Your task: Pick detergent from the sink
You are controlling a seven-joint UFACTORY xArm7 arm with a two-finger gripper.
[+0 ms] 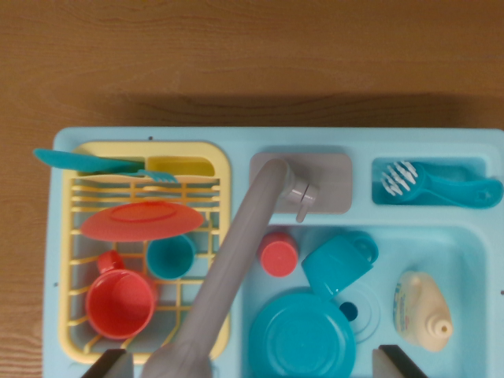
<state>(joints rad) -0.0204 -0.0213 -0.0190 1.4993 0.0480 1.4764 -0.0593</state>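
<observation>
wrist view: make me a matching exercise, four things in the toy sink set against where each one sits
Things:
1. detergent bottle
2. red plate
3. dish brush
4. blue plate

Places:
A. small compartment at the wrist view's upper right
B. basin, near its right wall
C. yellow drying rack, wrist view's left
D. basin floor, just right of the grey faucet

Pairs: 1-B, 2-C, 3-A, 4-D

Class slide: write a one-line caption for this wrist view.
Toy sink from above: cream detergent bottle standing in the basin beside a blue plate, hand hovering overhead.
</observation>
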